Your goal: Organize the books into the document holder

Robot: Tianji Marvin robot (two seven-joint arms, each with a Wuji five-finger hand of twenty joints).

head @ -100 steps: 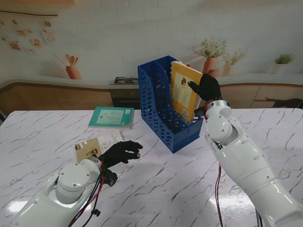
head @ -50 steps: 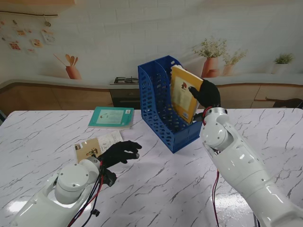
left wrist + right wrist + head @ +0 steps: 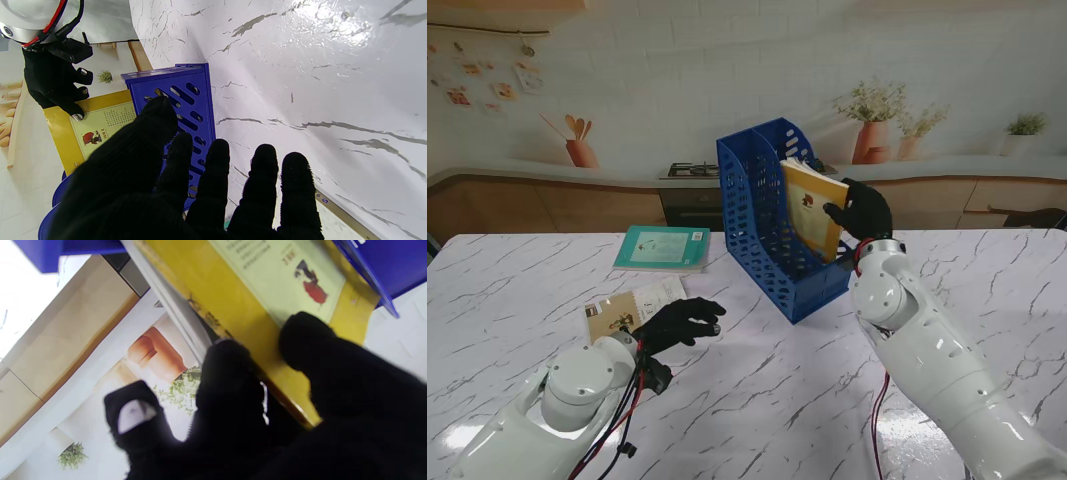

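Yellow book point(image 3: 812, 208) sits tilted in the right-hand slot of the blue document holder point(image 3: 749, 215), lower edge inside, upper part leaning out toward the right hand point(image 3: 859, 208). Judgement: insertion is partly done. To finish well, bring the book upright so its cover runs parallel to the divider, then lower it until the bottom edge seats — release only once the holder takes the weight, or it may tip out over the low front wall.

Right hand is clamped on the book's outer edge, thumb point(image 3: 307, 336) on the cover, fingers behind the spine side.

Left hand point(image 3: 682, 322) hovers spread and empty above the table point(image 3: 777, 400) — beside a tan booklet point(image 3: 617, 315). A teal book point(image 3: 662, 248) lies flat farther away, not yet filed.
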